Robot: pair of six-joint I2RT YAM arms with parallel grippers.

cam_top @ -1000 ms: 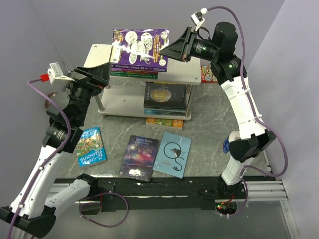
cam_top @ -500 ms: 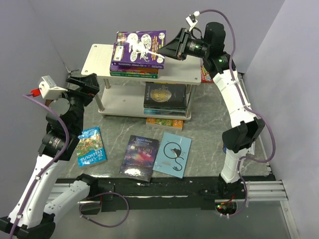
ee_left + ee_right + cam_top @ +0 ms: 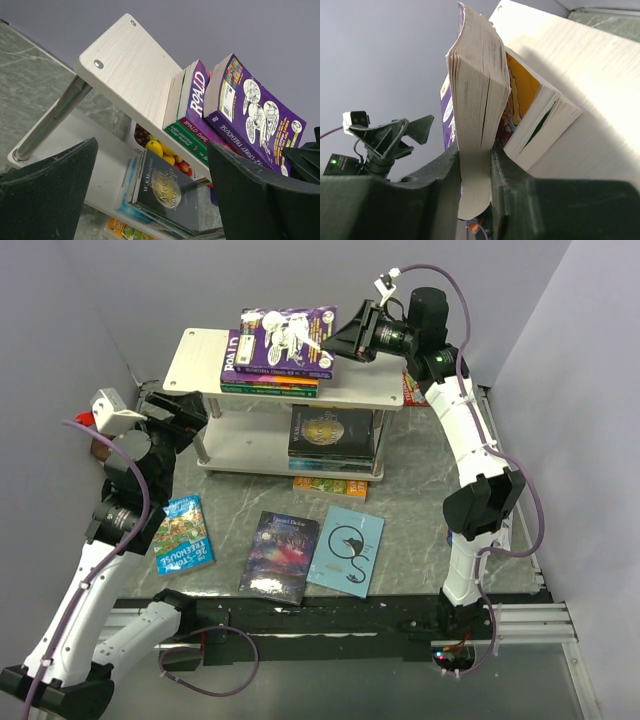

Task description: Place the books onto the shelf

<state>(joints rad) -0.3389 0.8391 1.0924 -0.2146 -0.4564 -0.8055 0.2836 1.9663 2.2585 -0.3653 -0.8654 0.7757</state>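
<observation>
My right gripper is shut on the right edge of the purple book with white cartoons. It holds that book tilted over a stack of two books on the shelf's pale wood top board. My left gripper hangs open, left of the shelf, holding nothing. A dark book lies on the lower board. On the table lie a blue cartoon book, a dark starry one and a light blue one.
A colourful book pokes out from under the shelf's front. A red book lies behind the shelf's right end. Grey walls close in at the back and both sides. The arm bases stand along the near rail.
My left gripper has pulled back from the shelf's left end, down and to the left. The purple book has tilted and shifted slightly right on the stack, still in my right gripper.
</observation>
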